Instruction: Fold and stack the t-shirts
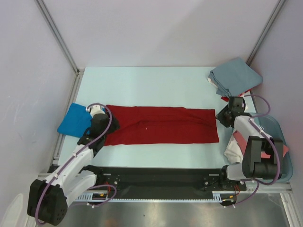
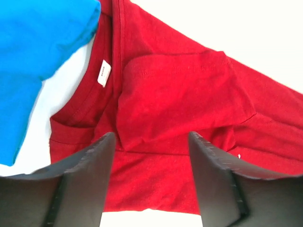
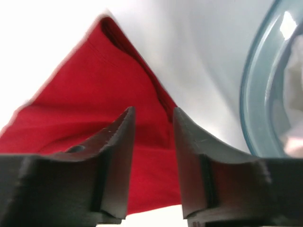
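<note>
The crimson red t-shirt [image 1: 161, 125] lies flat as a long folded strip across the middle of the table. My left gripper [image 1: 110, 124] is open over its left, collar end; the left wrist view shows the red t-shirt [image 2: 180, 99], its white neck label [image 2: 103, 73] and a folded-in sleeve between the spread fingers [image 2: 151, 137]. The folded bright blue t-shirt [image 1: 73, 120] lies just left of it and also shows in the left wrist view [image 2: 38, 52]. My right gripper [image 1: 221, 115] is open at the red t-shirt's right end [image 3: 94, 94], its fingers [image 3: 152, 113] low over the cloth's corner.
A grey-blue folded shirt [image 1: 236, 75] tops a small pile at the back right corner. A clear blue-rimmed bin [image 1: 280, 137] with pink and white shirts stands at the right edge; its rim shows in the right wrist view [image 3: 251, 94]. Walls and metal posts enclose the table.
</note>
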